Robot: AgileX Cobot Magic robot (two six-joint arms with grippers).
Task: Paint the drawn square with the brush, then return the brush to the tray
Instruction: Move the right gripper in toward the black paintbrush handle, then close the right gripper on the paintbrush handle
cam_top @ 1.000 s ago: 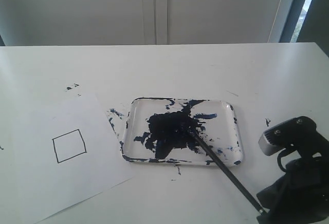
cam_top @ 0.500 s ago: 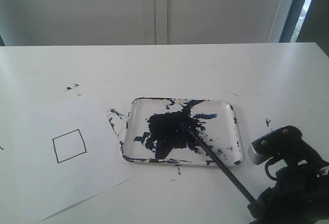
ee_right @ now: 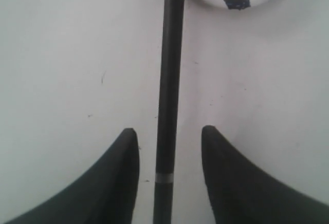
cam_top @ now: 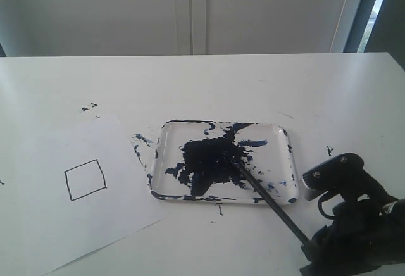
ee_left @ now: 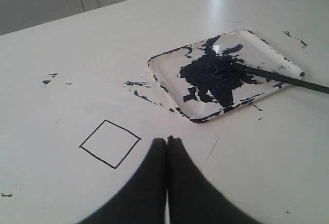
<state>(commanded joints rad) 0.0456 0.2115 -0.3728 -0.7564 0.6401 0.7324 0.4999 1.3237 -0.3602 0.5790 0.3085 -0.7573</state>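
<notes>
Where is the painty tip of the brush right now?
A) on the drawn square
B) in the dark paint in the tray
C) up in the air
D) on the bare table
B: the brush slants with its tip in the dark paint pool of the tray; the drawn square is blank.

White worktop [ee_left: 128, 23], one.
Paper [ee_left: 61, 111], white, lying flat, bearing the drawn square [ee_left: 110, 144], blank inside.
Tray [ee_left: 169, 72], clear, beside the paper, with a dark paint pool [ee_left: 213, 75] and smeared rim.
Brush [ee_left: 288, 78], tip in the pool, handle crossing the tray's edge.
Dark specks [ee_left: 47, 80] on the worktop.
Left gripper [ee_left: 166, 141], jaws pressed together, holding nothing.
</notes>
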